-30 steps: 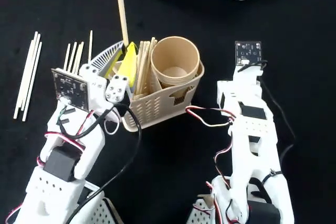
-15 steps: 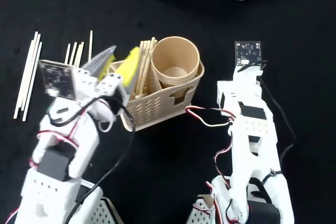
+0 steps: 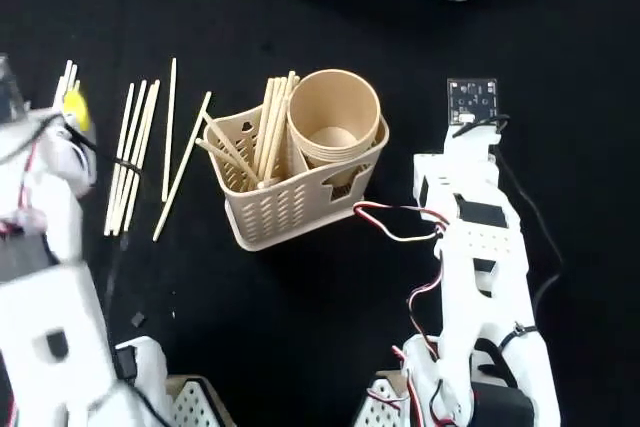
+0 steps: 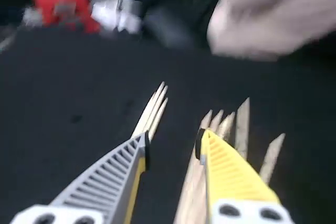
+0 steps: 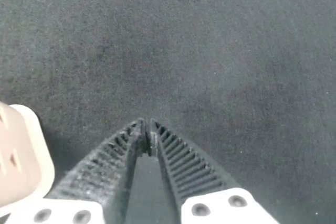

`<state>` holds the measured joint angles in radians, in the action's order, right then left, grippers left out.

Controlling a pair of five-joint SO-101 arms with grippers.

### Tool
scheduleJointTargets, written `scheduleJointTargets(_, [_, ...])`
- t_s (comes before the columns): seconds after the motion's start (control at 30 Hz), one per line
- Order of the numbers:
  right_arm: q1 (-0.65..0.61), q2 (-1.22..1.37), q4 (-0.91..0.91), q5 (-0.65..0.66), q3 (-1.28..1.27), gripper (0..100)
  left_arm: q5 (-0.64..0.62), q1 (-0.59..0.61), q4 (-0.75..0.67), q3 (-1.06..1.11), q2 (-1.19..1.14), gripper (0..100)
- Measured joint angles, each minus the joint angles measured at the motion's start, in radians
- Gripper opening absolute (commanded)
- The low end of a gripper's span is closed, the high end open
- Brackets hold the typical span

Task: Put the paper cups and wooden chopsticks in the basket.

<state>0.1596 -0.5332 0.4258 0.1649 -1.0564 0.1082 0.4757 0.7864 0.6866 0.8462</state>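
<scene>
Wooden chopsticks (image 3: 272, 122) — matt plastic basket (image 3: 290, 207)

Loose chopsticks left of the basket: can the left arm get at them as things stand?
Probably yes. The left gripper is part open well above the loose chopsticks, which lie bare on the table with nothing over them. The basket stands apart to one side.
</scene>
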Motion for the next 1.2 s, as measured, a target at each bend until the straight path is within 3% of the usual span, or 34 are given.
scheduleJointTargets(0.23, [0.000, 0.000, 0.000, 0.000, 0.000, 1.2, 0.222, 0.107, -0.006, -0.173, -0.526, 18])
scheduleJointTargets(0.47, [0.000, 0.000, 0.000, 0.000, 0.000, 1.2, 0.367, 0.161, 0.166, -0.549, -1.034, 18])
scheduleJointTargets(0.77, [0.000, 0.000, 0.000, 0.000, 0.000, 1.2, 0.393, 0.180, 0.345, -1.115, -1.580, 18])
scheduleJointTargets(1.2, [0.000, 0.000, 0.000, 0.000, 0.000, 1.2, 0.394, 0.186, 0.655, -1.800, -2.031, 17])
